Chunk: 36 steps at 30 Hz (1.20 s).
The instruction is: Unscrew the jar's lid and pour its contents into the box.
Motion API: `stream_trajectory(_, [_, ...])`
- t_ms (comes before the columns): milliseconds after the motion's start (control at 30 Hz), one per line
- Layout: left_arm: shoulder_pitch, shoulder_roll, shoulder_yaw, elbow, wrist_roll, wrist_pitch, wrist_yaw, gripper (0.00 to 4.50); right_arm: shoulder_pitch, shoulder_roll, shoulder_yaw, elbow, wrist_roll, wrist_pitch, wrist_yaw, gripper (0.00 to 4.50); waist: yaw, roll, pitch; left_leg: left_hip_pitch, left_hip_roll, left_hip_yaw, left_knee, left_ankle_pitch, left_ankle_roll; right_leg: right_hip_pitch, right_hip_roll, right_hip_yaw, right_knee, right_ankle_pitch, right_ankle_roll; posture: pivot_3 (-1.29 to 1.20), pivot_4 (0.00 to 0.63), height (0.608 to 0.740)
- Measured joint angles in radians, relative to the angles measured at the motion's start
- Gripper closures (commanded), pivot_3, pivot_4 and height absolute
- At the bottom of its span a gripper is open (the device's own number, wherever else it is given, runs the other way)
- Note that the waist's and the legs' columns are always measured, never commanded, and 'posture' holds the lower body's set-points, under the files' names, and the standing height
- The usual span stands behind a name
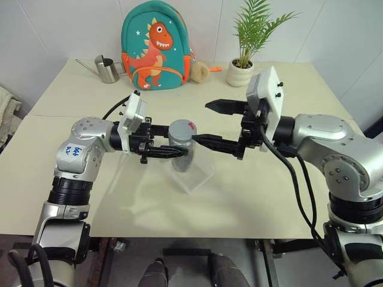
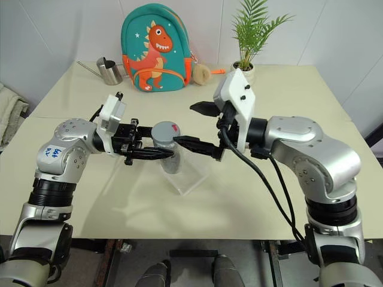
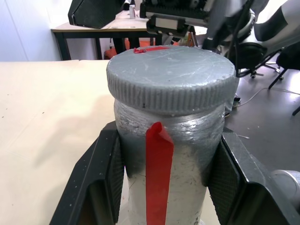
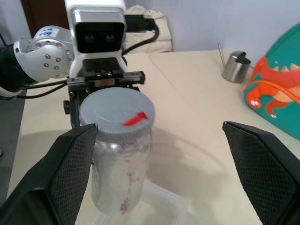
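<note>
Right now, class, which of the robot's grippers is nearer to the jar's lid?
Left. The left gripper is shut on the jar just under the lid. The right gripper is open beside the lid, with one of its fingers close to the jar.

Open table [image 1: 251, 191] right of box [image 1: 194, 176]

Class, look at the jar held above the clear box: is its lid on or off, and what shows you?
On. The grey lid sits flush on top of the jar, its ribbed rim overlapping the neck, while the left gripper holds the jar upright.
</note>
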<state>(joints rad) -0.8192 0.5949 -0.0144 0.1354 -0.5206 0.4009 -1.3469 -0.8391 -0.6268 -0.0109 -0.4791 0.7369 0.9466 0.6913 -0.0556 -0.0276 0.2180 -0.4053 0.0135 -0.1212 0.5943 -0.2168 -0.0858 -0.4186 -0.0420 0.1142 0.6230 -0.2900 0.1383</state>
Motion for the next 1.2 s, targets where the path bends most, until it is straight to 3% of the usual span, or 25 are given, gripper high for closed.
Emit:
stream_trajectory(333, [0.000, 0.001, 0.001, 0.038, 0.012, -0.017, -0.005, 2.49, 0.012, -0.040, -0.043, -0.045, 0.076, 0.037, -0.011, 0.02, 0.000, 0.000, 0.000, 0.000, 0.000, 0.000, 0.000, 0.000, 0.000, 0.000, 0.000, 0.000, 0.000, 0.000, 0.000, 0.00, 0.150, 0.740])
stream_trajectory(400, [-0.013, -0.019, 0.000, 0.041, 0.011, -0.018, -0.007, 2.49, -0.058, 0.131, -0.002, -0.017, 0.074, 0.024, -0.094, 0.02, -0.006, 0.000, 0.000, 0.001, 0.001, 0.000, 0.000, 0.000, 0.000, 0.000, 0.001, 0.000, 0.003, -0.001, -0.001, 0.00, 0.150, 0.740])
stream_trajectory(500, [-0.018, -0.028, -0.004, 0.040, 0.011, -0.021, -0.012, 2.49, -0.055, 0.210, 0.071, -0.003, 0.072, 0.015, -0.115, 0.02, -0.002, 0.000, 0.000, -0.001, 0.001, -0.001, 0.000, 0.000, 0.000, -0.002, 0.001, -0.001, 0.004, -0.001, -0.002, 0.00, 0.150, 0.740])
stream_trajectory(1200, [-0.006, -0.028, -0.003, -0.016, 0.009, -0.016, -0.013, 2.49, -0.083, 0.272, 0.158, 0.184, -0.077, -0.119, -0.022, 0.02, -0.002, 0.000, 0.000, -0.001, 0.001, -0.001, 0.000, 0.000, 0.000, -0.003, 0.001, -0.001, 0.005, -0.001, -0.002, 0.00, 0.150, 0.740])
